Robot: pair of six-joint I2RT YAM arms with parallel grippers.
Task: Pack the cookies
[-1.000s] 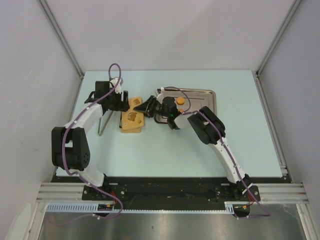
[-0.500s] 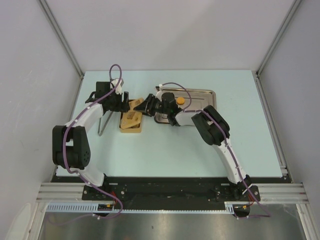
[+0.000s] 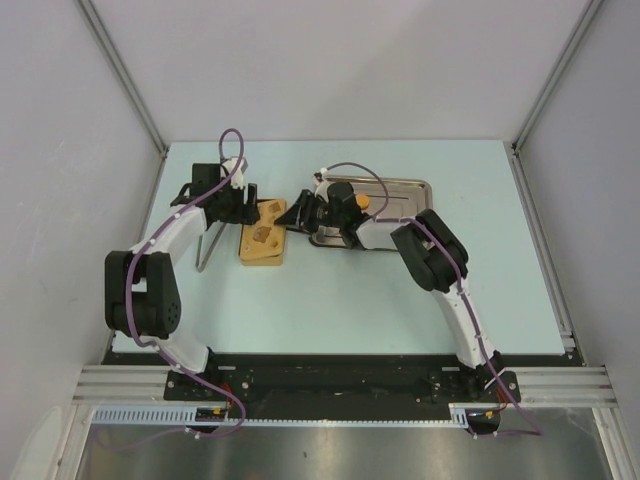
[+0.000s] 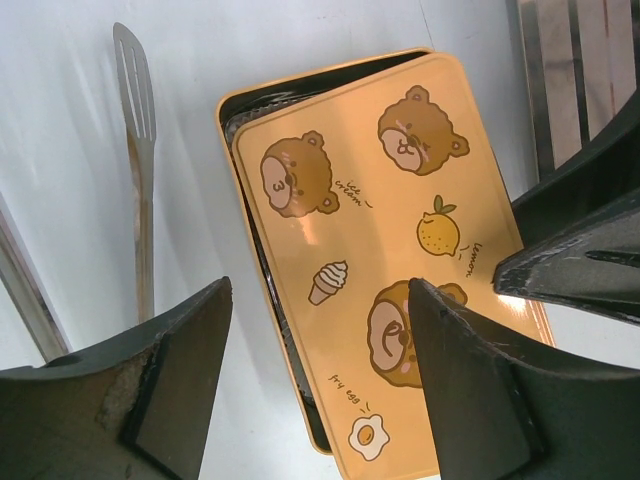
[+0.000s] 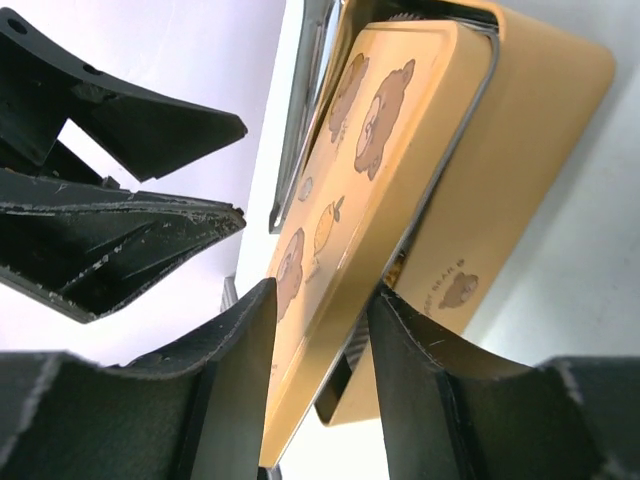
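Note:
A yellow tin box (image 3: 262, 252) lies on the table. Its bear-printed lid (image 4: 380, 230) rests askew over it, with the box rim (image 4: 228, 130) showing at one side. My right gripper (image 5: 322, 292) is part open around the lid's (image 5: 350, 200) edge, beside the box wall (image 5: 520, 150); it also shows in the top view (image 3: 297, 213). My left gripper (image 4: 320, 290) is open and empty, its jaws astride the lid's far end, seen from above (image 3: 247, 205). One orange cookie (image 3: 361, 202) sits on the steel tray (image 3: 405, 188). Any cookies in the box are hidden.
Metal tongs lie on the table left of the box (image 3: 208, 245). The steel tray's edge (image 4: 570, 60) is close on the box's right. My right gripper's fingers (image 4: 580, 260) reach in from that side.
My right gripper has moved slightly right and turned, bringing the lid down over the box so it now covers most of the opening. The left arm has barely moved.

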